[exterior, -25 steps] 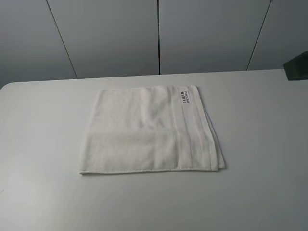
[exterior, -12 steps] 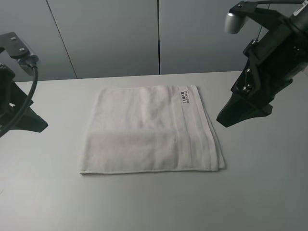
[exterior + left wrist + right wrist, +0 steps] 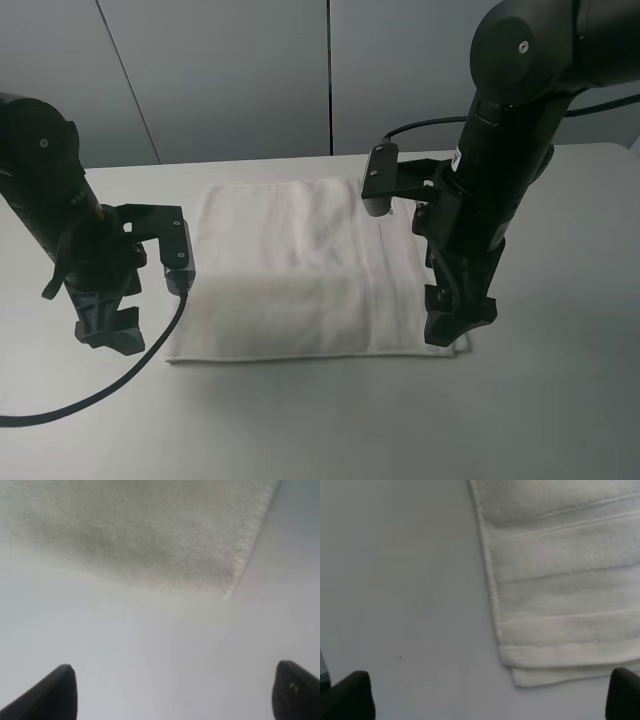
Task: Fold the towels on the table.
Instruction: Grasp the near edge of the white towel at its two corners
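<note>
1. Whereas a second ago the table (image 3: pixel 320 430) carried only the towel (image 3: pixel 290 270), the left arm (image 3: pixel 50 200) and the right arm (image 3: pixel 500 150) have since come down from the sides. The near strip of tabletop in front of them is bare from side to side.
2. The left gripper (image 3: pixel 110 330) hangs over bare table just left of the towel's near left corner. Its jaws are spread wide and hold nothing. In its wrist view that corner lies ahead of the fingertips (image 3: pixel 60 690), apart from them.
3. The right gripper (image 3: pixel 458 325) stands at the near right corner, its jaws also spread and empty. Its wrist view shows the layered corner and banded edge lying between the two tips. They do not touch the surface.
4. The towel lies folded flat at mid-table, where it lay before, its edges roughly square to the table's.
5. Beyond it a narrow band of table runs to the far edge, below grey wall panels (image 3: pixel 230 70). More room lies outside each arm.
</note>
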`<state>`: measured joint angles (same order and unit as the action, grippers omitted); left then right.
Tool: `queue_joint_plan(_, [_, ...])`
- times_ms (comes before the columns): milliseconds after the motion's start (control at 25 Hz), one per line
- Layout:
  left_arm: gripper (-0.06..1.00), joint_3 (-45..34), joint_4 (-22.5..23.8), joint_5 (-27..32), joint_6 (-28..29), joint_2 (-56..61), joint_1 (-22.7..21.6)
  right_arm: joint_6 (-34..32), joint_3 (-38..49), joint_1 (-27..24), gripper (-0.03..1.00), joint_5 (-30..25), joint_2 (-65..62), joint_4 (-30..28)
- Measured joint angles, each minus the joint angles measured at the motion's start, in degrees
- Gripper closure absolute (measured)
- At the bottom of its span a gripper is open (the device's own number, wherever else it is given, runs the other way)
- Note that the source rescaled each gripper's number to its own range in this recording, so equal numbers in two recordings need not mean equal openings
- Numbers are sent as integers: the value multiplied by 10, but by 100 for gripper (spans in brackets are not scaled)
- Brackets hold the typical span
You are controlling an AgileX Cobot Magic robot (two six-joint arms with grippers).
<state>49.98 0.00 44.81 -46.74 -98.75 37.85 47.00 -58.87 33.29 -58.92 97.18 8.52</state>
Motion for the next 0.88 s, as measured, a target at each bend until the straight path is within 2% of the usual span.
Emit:
queue_joint_plan(280, [-5,0,0,-39,-14,-31,19,18,0,0,-3,23,47,-1])
queue_joint_plan(480, [-5,0,3,-45,-27,-31,33,29,6,0,-3,29,62,-1])
queue_joint_plan(880, [-5,0,0,-58,-29,-57,48,49,81,15,-3,76,63,11])
